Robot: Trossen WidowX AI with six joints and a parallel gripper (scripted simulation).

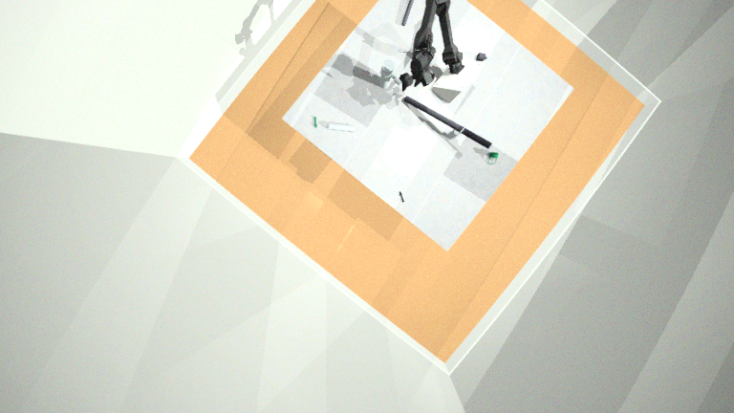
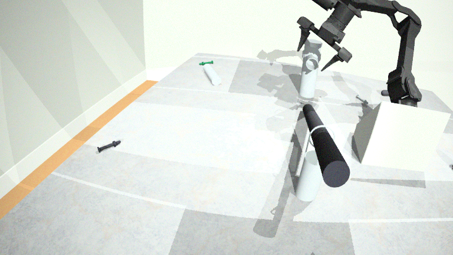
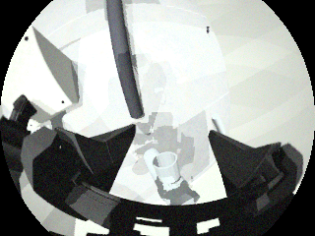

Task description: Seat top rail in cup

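The black rail (image 1: 446,120) (image 2: 328,151) (image 3: 123,59) passes through the pale loop (image 2: 333,132) on the small post (image 2: 308,183). Its far end lies in front of the big white post (image 2: 307,87), lower in view than the cup and outside it. The pale rail-end cup (image 2: 311,58) (image 3: 167,172) hangs high on the post, on the band just under the post's top, with its mouth towards the rail. My gripper (image 2: 310,60) (image 3: 173,132) is wide open and empty, fingers spread either side of the cup in view. It is apart from the rail. Shadow blurs the band.
A white block (image 2: 404,135) (image 3: 41,74) stands beside the rail, near the arm's base. A white cylinder (image 1: 341,127) (image 2: 212,74) and a green pin (image 1: 315,121) (image 2: 206,62) lie at the back left. A dark pin (image 1: 401,196) (image 2: 109,146) lies on the left.
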